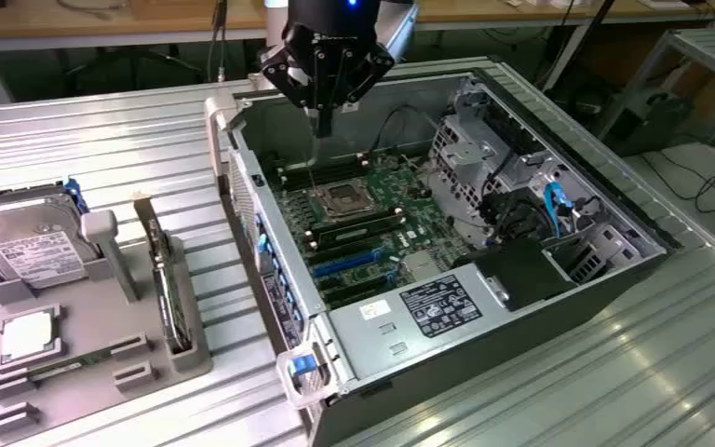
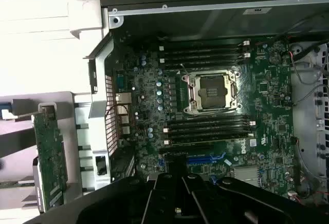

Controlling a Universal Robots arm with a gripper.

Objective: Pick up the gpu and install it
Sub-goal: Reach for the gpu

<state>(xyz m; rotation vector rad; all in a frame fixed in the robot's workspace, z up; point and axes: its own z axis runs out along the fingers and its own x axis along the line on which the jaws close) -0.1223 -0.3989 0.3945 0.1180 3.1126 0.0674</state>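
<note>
The gpu (image 1: 165, 289) stands on its edge in a slot of the grey holder (image 1: 134, 377) at the exterior view's left, outside the computer case. In the wrist view the gpu (image 2: 50, 157) is a thin green card beside the case's rear wall. My gripper (image 1: 323, 123) hangs over the far end of the open case, above the green motherboard (image 1: 376, 219), well away from the gpu. Its fingers are shut with nothing between them. In the wrist view the gripper (image 2: 176, 180) points down over the motherboard (image 2: 267, 111), near the blue slots (image 2: 205, 158).
A silver hard drive (image 1: 29, 247) with a white label and a processor (image 1: 29, 335) share the grey holder. Inside the case are the open processor socket (image 1: 339, 197), the power supply (image 1: 438, 303) and the drive cage (image 1: 482, 154). Case walls (image 1: 239, 205) ring the motherboard.
</note>
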